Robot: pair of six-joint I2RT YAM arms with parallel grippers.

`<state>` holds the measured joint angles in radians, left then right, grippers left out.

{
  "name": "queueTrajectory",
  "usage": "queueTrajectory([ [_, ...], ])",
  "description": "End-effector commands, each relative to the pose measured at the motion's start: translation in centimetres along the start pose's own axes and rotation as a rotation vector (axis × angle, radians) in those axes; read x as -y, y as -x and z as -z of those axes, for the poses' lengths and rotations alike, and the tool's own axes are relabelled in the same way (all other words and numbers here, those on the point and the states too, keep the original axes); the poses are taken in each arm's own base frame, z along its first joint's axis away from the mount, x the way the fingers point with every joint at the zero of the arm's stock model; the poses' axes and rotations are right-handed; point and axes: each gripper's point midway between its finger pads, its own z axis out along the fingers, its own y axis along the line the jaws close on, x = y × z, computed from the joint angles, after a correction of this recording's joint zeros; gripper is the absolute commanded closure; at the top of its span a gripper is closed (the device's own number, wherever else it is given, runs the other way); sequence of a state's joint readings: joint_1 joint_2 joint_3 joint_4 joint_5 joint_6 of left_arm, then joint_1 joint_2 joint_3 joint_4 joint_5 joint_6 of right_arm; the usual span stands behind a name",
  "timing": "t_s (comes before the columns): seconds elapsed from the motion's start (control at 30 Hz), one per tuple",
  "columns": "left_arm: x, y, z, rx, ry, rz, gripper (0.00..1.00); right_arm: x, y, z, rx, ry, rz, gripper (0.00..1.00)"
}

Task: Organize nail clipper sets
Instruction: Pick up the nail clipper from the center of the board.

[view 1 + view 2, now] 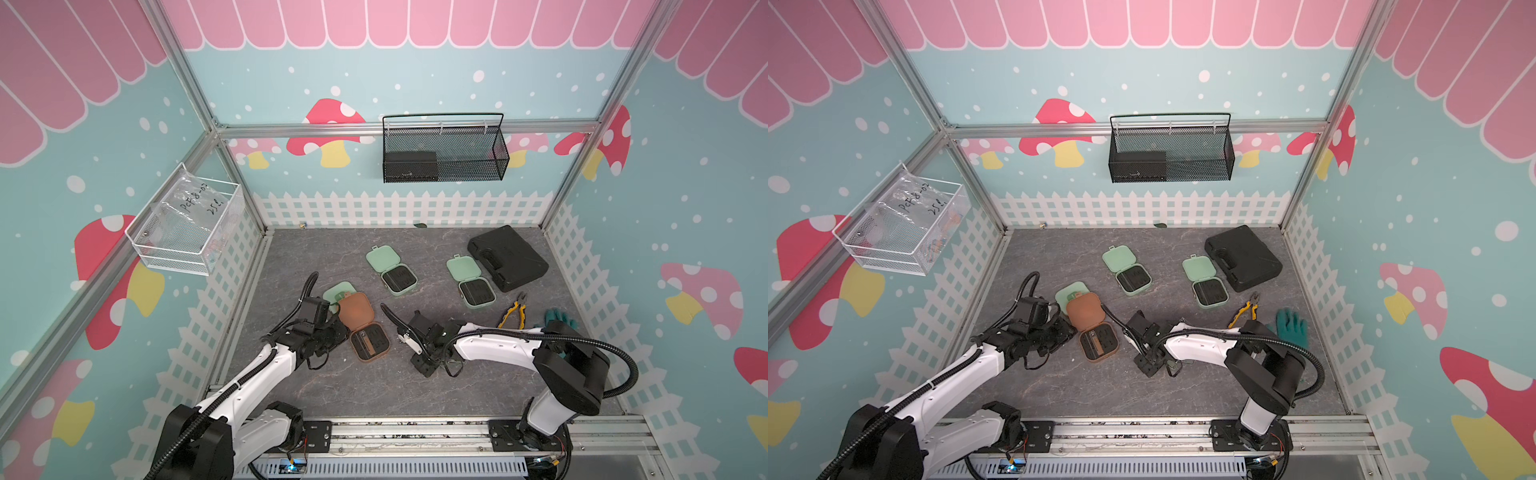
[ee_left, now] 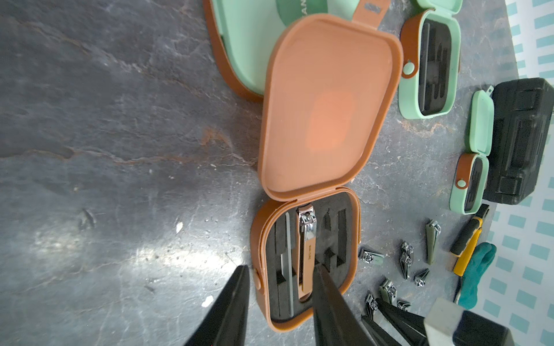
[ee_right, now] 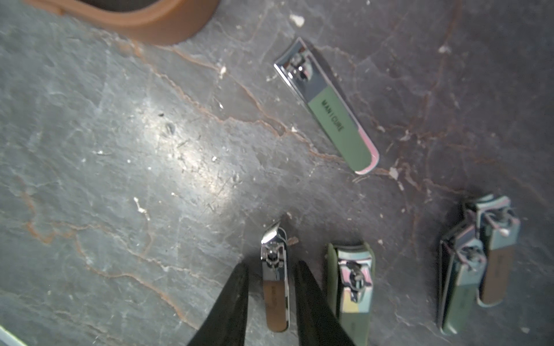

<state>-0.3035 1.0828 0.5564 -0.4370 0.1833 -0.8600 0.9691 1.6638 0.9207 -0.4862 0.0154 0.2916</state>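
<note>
Over the base of the open brown case (image 2: 329, 99), the left claw (image 2: 281, 268) stands partly open and empty, one finger outside the wall, the other above the black insert (image 2: 352, 221) beside a rose-gold clipper (image 2: 307, 254) seated in its slot. Just right of that case, the right claw (image 3: 272, 263) straddles a small brown-handled clipper (image 3: 274, 299) lying on the surface (image 3: 120, 149), jaws narrow but not clamped, with green-handled clippers (image 3: 341, 125) loose nearby. Behind and to the right of the brown case lie two open mint cases (image 1: 383, 258).
</note>
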Motion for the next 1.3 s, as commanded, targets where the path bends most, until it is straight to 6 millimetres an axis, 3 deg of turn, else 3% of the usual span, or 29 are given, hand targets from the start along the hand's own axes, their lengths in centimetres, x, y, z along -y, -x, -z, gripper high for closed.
queueTrajectory([
  [0.0, 0.3, 0.4, 0.2, 0.011, 0.005, 0.006, 0.62, 0.3, -1.7, -0.9, -0.081, -0.039, 0.026, 0.74],
  [0.47, 0.6, 0.5, 0.3, 0.012, -0.004, 0.004, 0.62, 0.6, -3.5, -0.8, -0.145, -0.053, 0.034, 0.77],
  [0.77, 0.7, 0.6, 0.4, 0.013, -0.010, 0.005, 0.62, 0.5, -2.8, -0.6, -0.134, -0.051, 0.030, 0.92],
  [0.87, 0.6, 0.4, 0.3, 0.007, -0.005, 0.006, 0.62, 0.1, -0.8, 0.4, -0.082, -0.036, 0.019, 0.93],
  [1.07, 0.3, 0.0, -0.3, -0.004, -0.007, 0.015, 0.65, -2.6, 5.9, 2.7, 0.069, 0.096, -0.029, 0.92],
  [1.27, 0.1, -0.4, -0.7, -0.014, -0.005, 0.015, 0.67, -5.5, 11.5, 2.7, 0.143, 0.234, -0.057, 0.92],
])
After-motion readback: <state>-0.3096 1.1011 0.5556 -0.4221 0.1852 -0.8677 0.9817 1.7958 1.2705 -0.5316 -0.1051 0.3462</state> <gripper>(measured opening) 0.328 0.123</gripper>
